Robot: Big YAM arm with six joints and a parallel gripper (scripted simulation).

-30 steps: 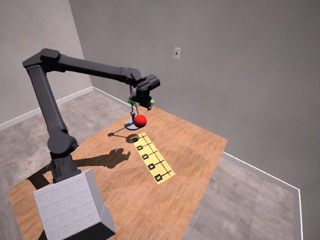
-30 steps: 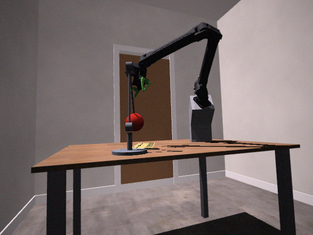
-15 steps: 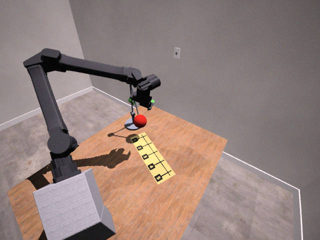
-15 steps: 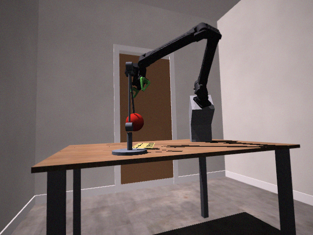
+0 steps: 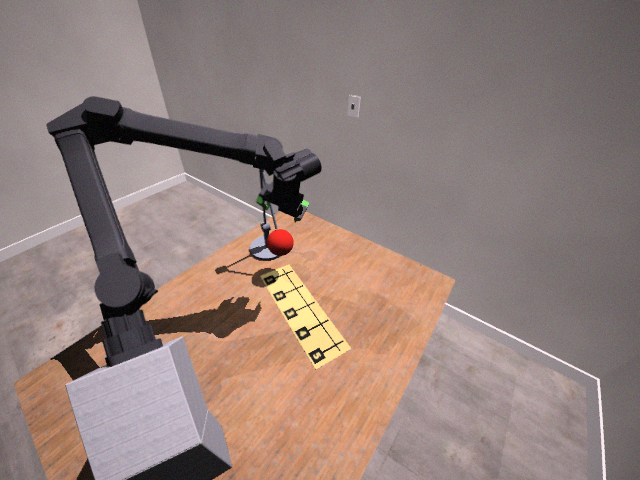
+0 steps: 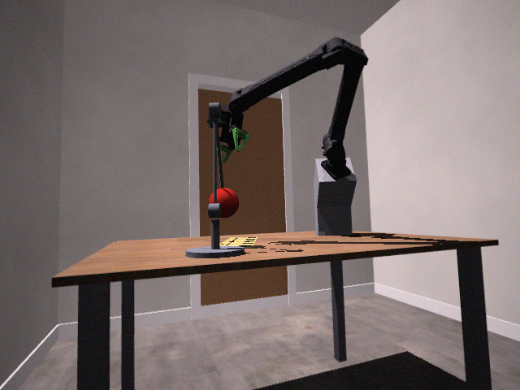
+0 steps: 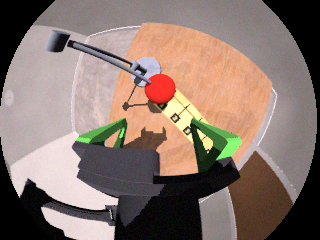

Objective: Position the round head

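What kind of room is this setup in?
Probably a bare indoor test room: a wooden bench with a robot arm and a jointed lamp, plain grey walls, a brown door, and a wall switch.

Black arm [image 5: 175, 135], green-fingered gripper [image 6: 233, 145]

The only markings sit on the yellow strip [image 5: 308, 322] lying on the tabletop [image 5: 382, 289]: five small dark boxed figures along its left edge, one beside each cross line. In the top view the last one, at the end of the strip farthest from the lamp, reads as a 5 [image 5: 315, 354]. The other four are too small and blurred to make out. No other lettering or brand marks can be read anywhere.
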